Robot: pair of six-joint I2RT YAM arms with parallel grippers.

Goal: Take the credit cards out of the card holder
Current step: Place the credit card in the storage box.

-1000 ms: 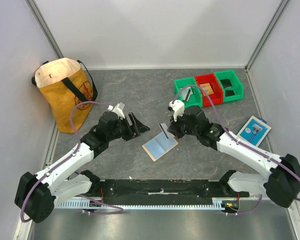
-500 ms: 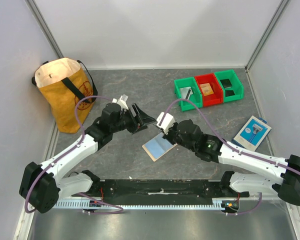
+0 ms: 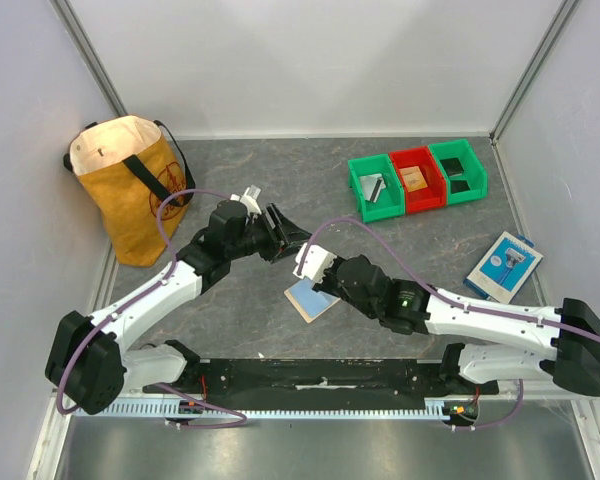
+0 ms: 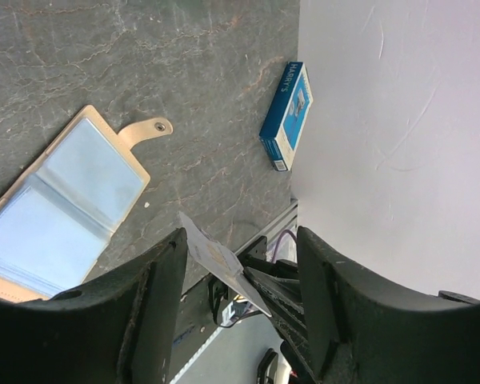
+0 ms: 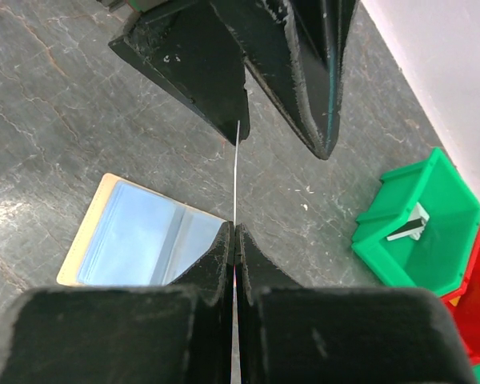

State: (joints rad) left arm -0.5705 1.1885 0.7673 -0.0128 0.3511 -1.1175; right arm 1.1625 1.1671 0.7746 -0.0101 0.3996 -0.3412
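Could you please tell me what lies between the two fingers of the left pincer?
A thin credit card, pinched by the shut right pincer, stands between the open fingers of the left pincer; both wrist views show it.

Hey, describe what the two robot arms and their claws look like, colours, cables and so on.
The left arm and right arm have white link shells with black joints and bases. A purple cable loops along each. The left claw and right claw each have two black, wedge-shaped tapering fingers, with a small white block at the wrist.
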